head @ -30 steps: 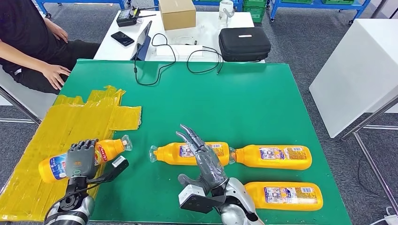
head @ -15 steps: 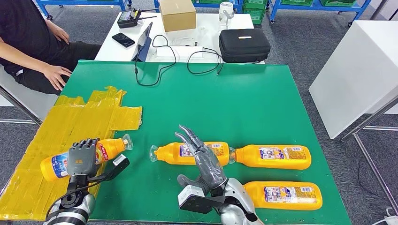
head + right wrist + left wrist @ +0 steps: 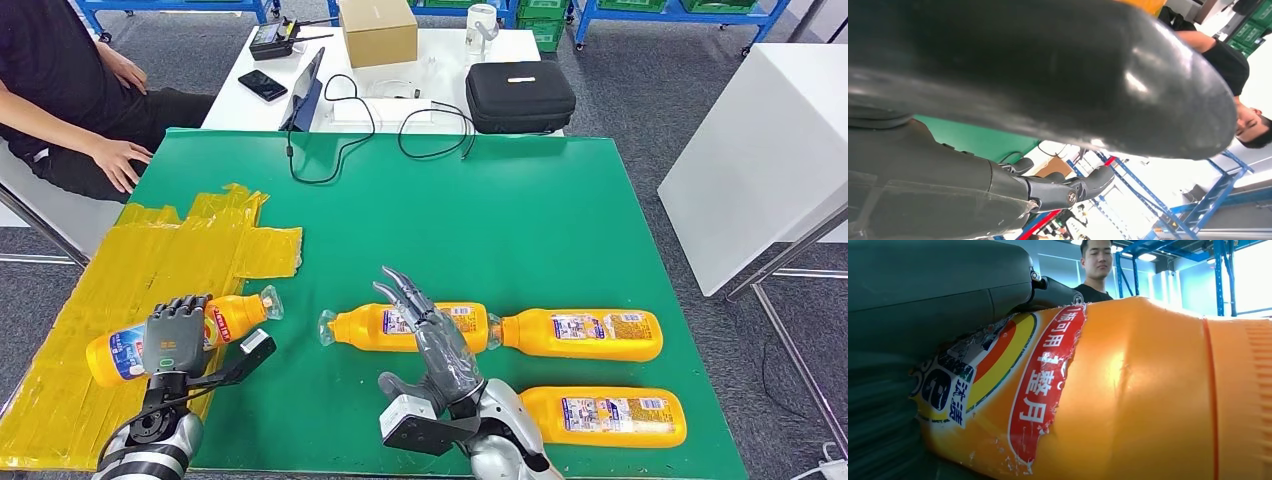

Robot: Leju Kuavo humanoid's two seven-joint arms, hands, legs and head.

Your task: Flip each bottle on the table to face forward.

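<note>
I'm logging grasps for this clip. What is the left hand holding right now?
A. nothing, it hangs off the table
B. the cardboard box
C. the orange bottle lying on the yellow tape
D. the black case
C: the left hand wraps the bottle lying on the yellow tape, and the left wrist view shows that bottle's colourful label right against the fingers.

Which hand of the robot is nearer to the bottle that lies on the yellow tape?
Left. The left hand grips the bottle on the yellow tape around its middle. The right hand is far to its right, over another bottle.
</note>
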